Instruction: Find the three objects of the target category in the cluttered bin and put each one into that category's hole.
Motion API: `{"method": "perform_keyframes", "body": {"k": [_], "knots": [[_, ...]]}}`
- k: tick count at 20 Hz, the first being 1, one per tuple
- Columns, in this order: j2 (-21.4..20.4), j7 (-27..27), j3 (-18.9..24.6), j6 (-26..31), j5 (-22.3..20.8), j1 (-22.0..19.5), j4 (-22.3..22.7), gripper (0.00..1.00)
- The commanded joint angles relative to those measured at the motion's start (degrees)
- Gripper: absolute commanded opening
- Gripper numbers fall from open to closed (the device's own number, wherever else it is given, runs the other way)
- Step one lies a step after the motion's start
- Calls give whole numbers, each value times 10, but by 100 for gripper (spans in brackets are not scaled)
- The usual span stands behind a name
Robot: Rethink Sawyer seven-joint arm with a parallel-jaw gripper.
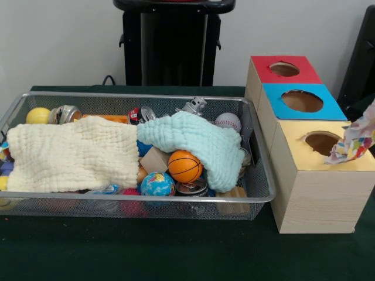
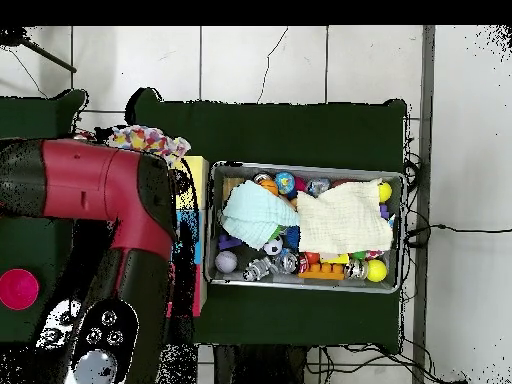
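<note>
No text, label, brand or number can be read on anything in either view

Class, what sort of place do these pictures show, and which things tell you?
Probably a robotics lab: a red robot arm over a green-covered table, a wire bin of jumbled toys, and sorting boxes with holes.

Bulky red and black arm [image 2: 110,200]

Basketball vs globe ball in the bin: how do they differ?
The basketball is orange with black seam lines; the globe ball is blue with green and yellow patches. The basketball lies against the mint cloth, while the globe ball lies nearer the bin's front wall. Both are small round balls, similar in size.
</note>
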Motion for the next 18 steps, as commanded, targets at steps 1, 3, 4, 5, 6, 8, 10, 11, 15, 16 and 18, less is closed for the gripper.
{"method": "perform_keyframes", "body": {"k": [1, 3, 4, 5, 6, 8, 10, 11, 15, 16, 18], "knots": [[-5, 11, 71, -1, -25, -29, 86, 0], [-13, 14, 70, -15, -26, -26, 103, 0], [-15, 19, 69, -19, -27, -23, 107, 0], [-18, 26, 67, -21, -27, -19, 111, 0], [-19, 30, 66, -19, -28, -17, 113, 0], [-21, 42, 61, -17, -30, -8, 115, 0], [-22, 45, 61, -26, -31, -6, 120, 0], [-24, 41, 63, -35, -32, -7, 126, 0], [-27, 29, 73, -59, -33, -13, 142, 0], [-26, 29, 74, -62, -33, -14, 143, 0], [-24, 29, 77, -81, -35, -14, 149, 0]]}}
